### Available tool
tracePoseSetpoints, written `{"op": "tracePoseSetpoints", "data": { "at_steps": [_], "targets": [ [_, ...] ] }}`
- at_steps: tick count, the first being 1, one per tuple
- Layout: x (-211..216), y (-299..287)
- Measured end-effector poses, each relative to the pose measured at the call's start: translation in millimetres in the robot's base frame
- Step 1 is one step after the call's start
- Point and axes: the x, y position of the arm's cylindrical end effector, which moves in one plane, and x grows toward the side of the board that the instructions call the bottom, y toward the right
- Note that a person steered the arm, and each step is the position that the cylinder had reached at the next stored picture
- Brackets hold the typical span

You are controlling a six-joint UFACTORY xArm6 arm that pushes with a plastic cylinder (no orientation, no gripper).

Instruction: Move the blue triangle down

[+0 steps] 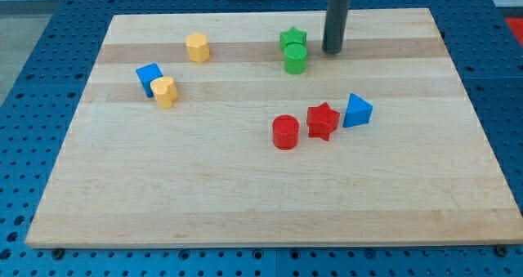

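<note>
The blue triangle (357, 111) lies right of the board's middle, touching or nearly touching the red star (323, 121) on its left. My tip (332, 51) rests on the board near the view's top, above the blue triangle and a little to its left, well apart from it. The tip stands just right of the green star (292, 39) and green cylinder (295, 59).
A red cylinder (285, 132) sits left of the red star. A yellow hexagon block (197, 46) lies at top left. A blue cube (149, 78) and a yellow block (165, 91) touch at the left. The wooden board (245, 195) lies on a blue perforated table.
</note>
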Motion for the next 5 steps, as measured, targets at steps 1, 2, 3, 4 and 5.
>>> {"op": "tracePoseSetpoints", "data": {
  "at_steps": [1,2,3,4,5],
  "targets": [
    [0.0,3.6],
    [1.1,3.6],
    [16.4,3.6],
    [35.3,3.6],
    [47.0,3.7]
  ]
}}
